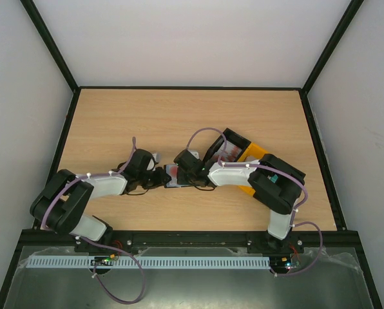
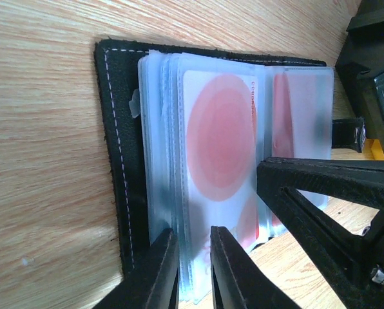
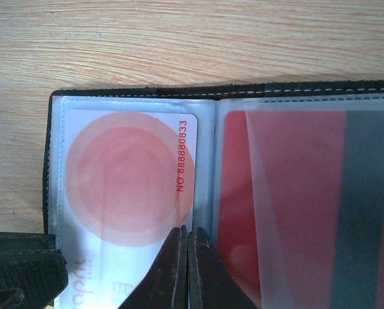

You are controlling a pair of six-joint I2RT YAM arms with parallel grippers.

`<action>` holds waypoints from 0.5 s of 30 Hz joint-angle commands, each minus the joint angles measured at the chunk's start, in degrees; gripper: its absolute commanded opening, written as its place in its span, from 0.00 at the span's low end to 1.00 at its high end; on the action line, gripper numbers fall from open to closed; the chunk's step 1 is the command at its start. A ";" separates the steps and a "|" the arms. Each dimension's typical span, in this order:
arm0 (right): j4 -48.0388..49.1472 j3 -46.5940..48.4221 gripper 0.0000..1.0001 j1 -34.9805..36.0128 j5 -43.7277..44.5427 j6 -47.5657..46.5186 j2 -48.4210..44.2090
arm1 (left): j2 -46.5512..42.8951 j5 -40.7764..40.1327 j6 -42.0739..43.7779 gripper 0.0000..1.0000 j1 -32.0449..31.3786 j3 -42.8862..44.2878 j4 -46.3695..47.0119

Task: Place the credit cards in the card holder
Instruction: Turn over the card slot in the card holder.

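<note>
The black card holder [image 1: 171,176] lies open on the table between my two grippers. In the left wrist view its black cover [image 2: 118,129] is at the left with a stack of pale blue sleeves. A red-and-white credit card [image 2: 221,129] sits in the top sleeve. My left gripper [image 2: 193,235] is part open around several sleeve pages at the near edge. In the right wrist view the red-and-white card [image 3: 127,180] fills the left sleeve and a red card [image 3: 282,206] the right one. My right gripper [image 3: 187,230] is shut and empty, its tips over the fold.
The joined black and yellow bins [image 1: 238,151] stand right of the card holder, behind my right arm, with reddish cards inside. My right gripper's finger [image 2: 321,193] crosses the left wrist view. The black frame posts edge the table.
</note>
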 commanded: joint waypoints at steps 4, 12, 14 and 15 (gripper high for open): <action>-2.88 -1.54 0.02 0.33 -0.17 -0.15 2.70 | 0.84 -0.73 0.92 0.18 0.18 0.82 0.12; -2.71 -1.60 0.02 0.33 -0.36 -0.16 2.94 | 1.06 2.39 1.09 0.13 0.12 1.15 2.53; -2.71 -1.56 0.02 0.32 -0.36 -0.21 2.87 | 0.82 2.77 1.18 0.13 0.10 1.17 2.82; -2.71 -1.61 0.02 0.33 -0.38 -0.12 2.90 | 0.69 2.89 1.29 0.13 0.10 1.16 2.98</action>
